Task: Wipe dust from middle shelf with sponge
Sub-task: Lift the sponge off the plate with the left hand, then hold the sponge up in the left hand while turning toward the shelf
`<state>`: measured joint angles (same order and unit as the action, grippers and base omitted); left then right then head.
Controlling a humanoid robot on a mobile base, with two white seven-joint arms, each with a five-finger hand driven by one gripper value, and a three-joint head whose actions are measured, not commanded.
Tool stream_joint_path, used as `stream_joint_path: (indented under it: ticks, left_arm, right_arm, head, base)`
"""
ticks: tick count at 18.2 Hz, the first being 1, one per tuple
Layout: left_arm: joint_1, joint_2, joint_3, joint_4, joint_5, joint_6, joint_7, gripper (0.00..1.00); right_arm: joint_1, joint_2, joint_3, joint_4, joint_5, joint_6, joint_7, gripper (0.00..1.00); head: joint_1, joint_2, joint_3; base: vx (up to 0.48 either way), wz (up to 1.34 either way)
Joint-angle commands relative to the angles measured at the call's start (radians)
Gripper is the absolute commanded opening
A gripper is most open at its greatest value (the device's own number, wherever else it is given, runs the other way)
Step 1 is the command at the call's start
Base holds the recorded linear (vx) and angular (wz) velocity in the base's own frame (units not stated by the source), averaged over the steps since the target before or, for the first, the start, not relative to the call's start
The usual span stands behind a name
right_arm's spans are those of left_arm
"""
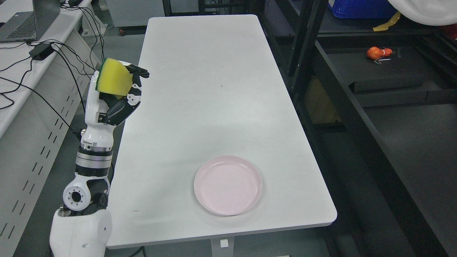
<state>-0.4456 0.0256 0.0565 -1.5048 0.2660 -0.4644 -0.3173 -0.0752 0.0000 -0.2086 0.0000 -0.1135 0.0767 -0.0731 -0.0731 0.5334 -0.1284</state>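
My left hand [119, 94] grips the yellow sponge [113, 77]; I should hold it firm while carrying it right toward the dark shelf [378, 71].

Bright even overhead light, soft glare on white table [221, 89], sharp focus (dim shelving [392, 82] at right)
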Motion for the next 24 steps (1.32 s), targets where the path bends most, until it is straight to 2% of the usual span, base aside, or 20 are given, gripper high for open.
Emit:
stream_joint_path:
  ticks: [1, 8, 17, 21, 24]
  left_arm:
    - [0.038, -0.008, -0.075, -0.005, 0.134, 0.000, 0.026, 0.00]
    - [0.045, -0.008, -0.098, -0.035, 0.134, -0.002, 0.029, 0.00]
    - [0.157, -0.008, -0.092, -0.054, 0.130, -0.002, 0.029, 0.00]
    - [0.165, -0.008, -0.096, -0.066, 0.127, -0.002, 0.029, 0.00]
    - [0.165, -0.008, -0.104, -0.080, 0.079, 0.000, 0.027, 0.00]
  right_arm:
    - [0.000, -0.017, 0.000, -0.017, 0.000, 0.000, -0.001, 1.00]
    - [0.000, -0.017, 0.000, -0.017, 0.000, 0.000, -0.001, 1.00]
    - [0.000, -0.017, 0.000, -0.017, 0.000, 0.000, -0.001, 1.00]
    - [0.000, -0.017, 0.000, -0.017, 0.000, 0.000, -0.001, 1.00]
    - [0.000, -0.017, 0.000, -0.017, 0.000, 0.000, -0.001, 1.00]
  head:
    - [0.0000, 0.000, 0.000]
    - [0.0000, 0.000, 0.000]
    - [0.0000, 0.000, 0.000]
    - [0.0000, 0.000, 0.000]
    - [0.0000, 0.000, 0.000]
  base:
    - [-0.116, -0.06]
    - [-0.173, -0.15]
    - [-0.240, -0.32]
    - [-0.254, -0.31]
    - [-0.244, -0.55]
